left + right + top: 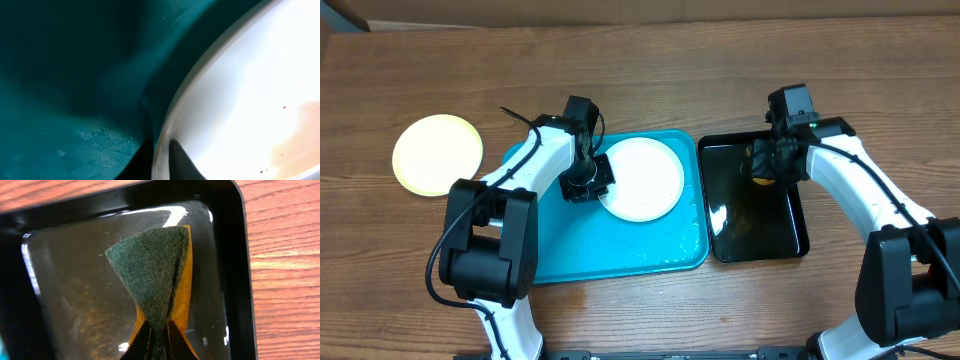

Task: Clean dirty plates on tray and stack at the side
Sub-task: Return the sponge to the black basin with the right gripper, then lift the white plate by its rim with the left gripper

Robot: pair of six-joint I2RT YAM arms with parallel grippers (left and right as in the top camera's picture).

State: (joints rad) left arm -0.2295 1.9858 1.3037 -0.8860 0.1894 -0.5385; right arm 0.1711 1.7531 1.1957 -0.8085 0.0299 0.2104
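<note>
Wood-grain table [650, 60], turquoise tray [590, 240], black tray [760, 238] — sponge [150, 275]

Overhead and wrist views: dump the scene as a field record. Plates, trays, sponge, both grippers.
white plate: in the turquoise tray, right half; brownish smear and dark specks on it
yellow-green plate: on the table, left of the tray
black tray: right of the turquoise tray, glossy
sponge: green pad with yellow backing, over the black tray
left gripper: at the white plate's left rim; grip unclear
right gripper: shut on the sponge
</note>
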